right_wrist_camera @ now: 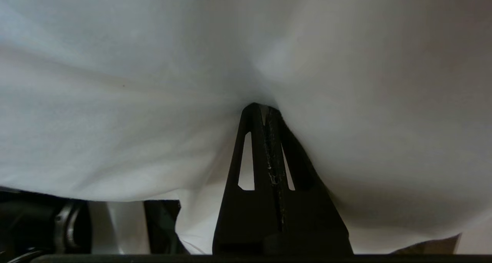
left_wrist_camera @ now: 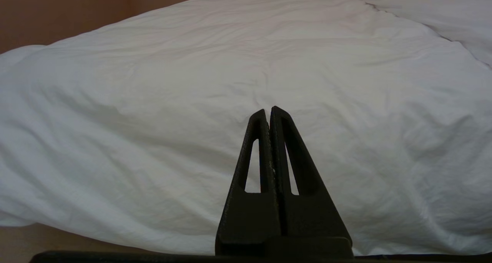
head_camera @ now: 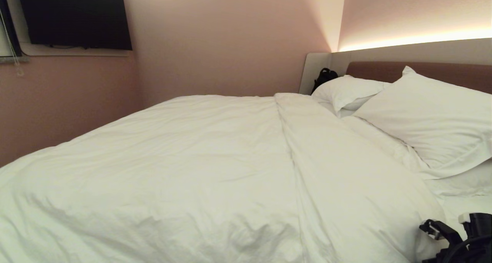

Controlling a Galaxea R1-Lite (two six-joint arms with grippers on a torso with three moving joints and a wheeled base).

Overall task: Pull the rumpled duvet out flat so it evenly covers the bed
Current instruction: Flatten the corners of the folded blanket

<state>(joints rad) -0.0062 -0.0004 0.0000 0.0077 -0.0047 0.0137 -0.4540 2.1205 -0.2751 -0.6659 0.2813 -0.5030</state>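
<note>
Pressing into white duvet (right_wrist_camera: 153, 82) folds, the right gripper (right_wrist_camera: 265, 108) is closing on cloth; the head view is showing pillows (head_camera: 426, 117) and pink walls beyond it. Left gripper (left_wrist_camera: 268, 112) is hanging closed, empty, facing the duvet-covered bed (head_camera: 467, 207).

Two pillows (head_camera: 423, 120), television (head_camera: 75, 17), maybe bag (head_camera: 324, 77).
</note>
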